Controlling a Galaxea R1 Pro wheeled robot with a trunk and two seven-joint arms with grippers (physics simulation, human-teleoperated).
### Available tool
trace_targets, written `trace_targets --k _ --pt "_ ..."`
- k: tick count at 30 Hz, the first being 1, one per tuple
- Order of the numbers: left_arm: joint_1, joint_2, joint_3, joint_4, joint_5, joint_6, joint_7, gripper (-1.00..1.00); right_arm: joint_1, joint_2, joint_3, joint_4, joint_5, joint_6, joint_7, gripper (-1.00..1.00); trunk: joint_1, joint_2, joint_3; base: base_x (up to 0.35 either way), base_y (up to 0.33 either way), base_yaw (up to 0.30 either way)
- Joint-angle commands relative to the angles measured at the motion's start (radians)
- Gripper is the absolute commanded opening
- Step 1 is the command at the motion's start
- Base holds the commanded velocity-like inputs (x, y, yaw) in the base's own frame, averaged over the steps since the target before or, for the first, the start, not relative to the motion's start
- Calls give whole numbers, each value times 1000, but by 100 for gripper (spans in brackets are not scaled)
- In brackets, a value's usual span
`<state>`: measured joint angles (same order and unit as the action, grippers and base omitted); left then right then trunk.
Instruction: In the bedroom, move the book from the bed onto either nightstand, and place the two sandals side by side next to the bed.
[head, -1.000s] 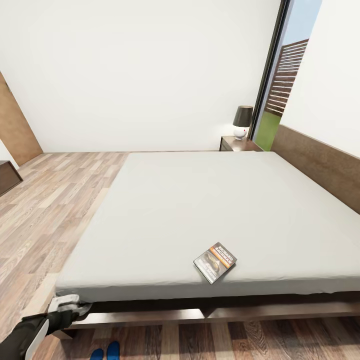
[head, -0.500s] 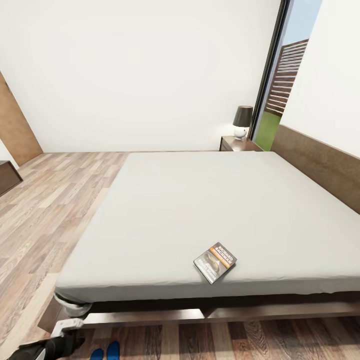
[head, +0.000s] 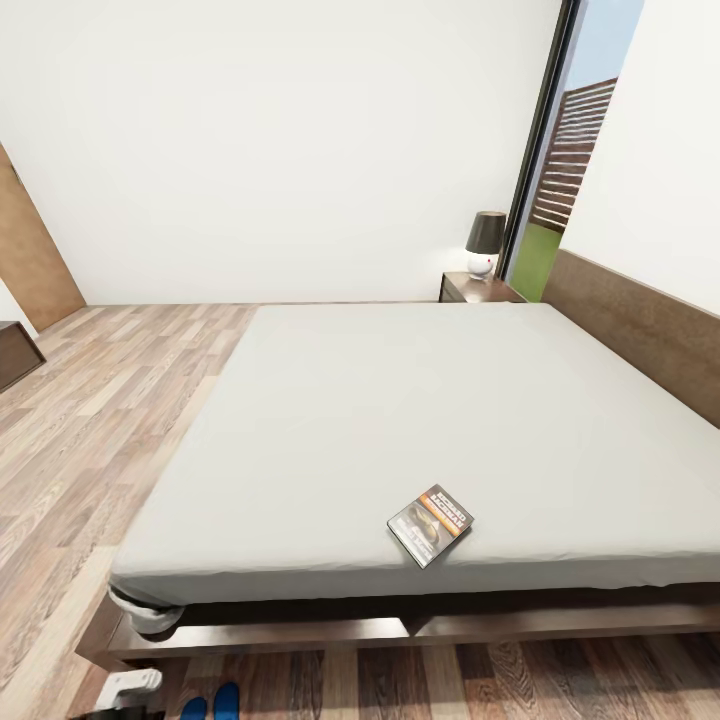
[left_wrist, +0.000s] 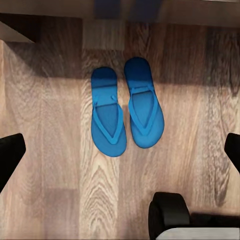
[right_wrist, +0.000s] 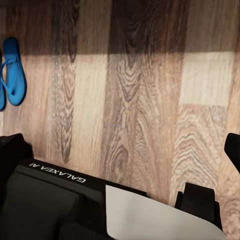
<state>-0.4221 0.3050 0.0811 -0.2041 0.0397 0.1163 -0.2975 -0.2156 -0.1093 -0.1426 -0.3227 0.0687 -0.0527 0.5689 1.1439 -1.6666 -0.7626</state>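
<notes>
**Lying on the bed: book; sandals paired on floor at bed's near edge**

Head view: the bed (head: 420, 420), light-grey mattress on a dark wood frame, headboard (head: 640, 330) along its right side. The book (head: 430, 524) lies flat on the mattress near the near edge, right of centre, turned at an angle, orange band showing. Far corner beside the headboard: a nightstand (head: 480, 288) with a lamp (head: 486, 243), dark shade, white base, on top. Behind it a tall dark-framed window (head: 570, 150) showing fence and grass. Wood-plank floor (head: 90, 400) to the left of the bed; brown door (head: 30, 250) at far left wall.

The sandals (left_wrist: 127, 106), both bright blue, lie side by side on the floor, touching or nearly so, just off the bed frame; their tips show at the head view's lower edge (head: 211, 703). Left wrist view looks straight down at them.

Left gripper (left_wrist: 120, 150): fingers (left_wrist: 10, 155) spread wide at the frame's two sides, holding nothing, above the floor and apart from the sandals.

Right gripper (right_wrist: 120, 150): fingers (right_wrist: 232, 150) also wide apart, nothing held, over bare floor. One sandal (right_wrist: 13, 70) sits at that view's edge. Robot base (right_wrist: 50, 200), black with lettering, below.
</notes>
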Motion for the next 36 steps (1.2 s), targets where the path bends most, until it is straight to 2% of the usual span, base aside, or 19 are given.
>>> trace_targets --k 1,24,36 --pt "7 0 6 3 4 4 -6 100 -1 0 -7 1 7 -4 11 100 0 0 -1 0 0 0" --pt "114 -5 -15 28 3 -36 1 100 -1 1 -5 1 9 -8 31 100 0 0 -1 0 0 0" --pt "122 -9 -23 26 8 -37 -2 100 3 0 -14 1 10 -12 41 100 0 0 -1 0 0 0"
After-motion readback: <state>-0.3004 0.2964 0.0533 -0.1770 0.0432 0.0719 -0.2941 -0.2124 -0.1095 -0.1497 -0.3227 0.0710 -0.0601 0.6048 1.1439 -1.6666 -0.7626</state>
